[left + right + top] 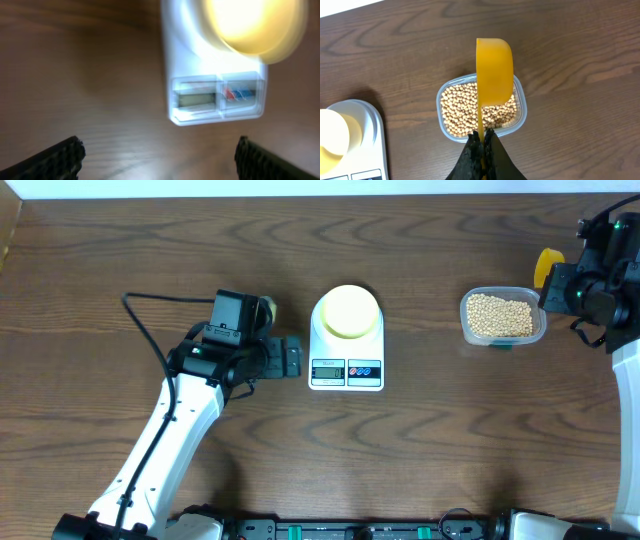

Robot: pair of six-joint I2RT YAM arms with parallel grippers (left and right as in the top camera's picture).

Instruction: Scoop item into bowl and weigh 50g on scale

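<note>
Right gripper (pixel 482 139) clamps the yellow scoop (pixel 494 70) by its handle above the beans (pixel 460 107), three o'clock from the bowl (pixel 349 311) on the scale (pixel 317 345); left gripper (pixel 160 157) gapes empty at nine o'clock; a twisting handle could spill beans.

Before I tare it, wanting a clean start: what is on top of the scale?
Only the pale yellow bowl sits on the scale, toward its back edge, and it looks empty. The platform under the bowl is hidden.
</note>
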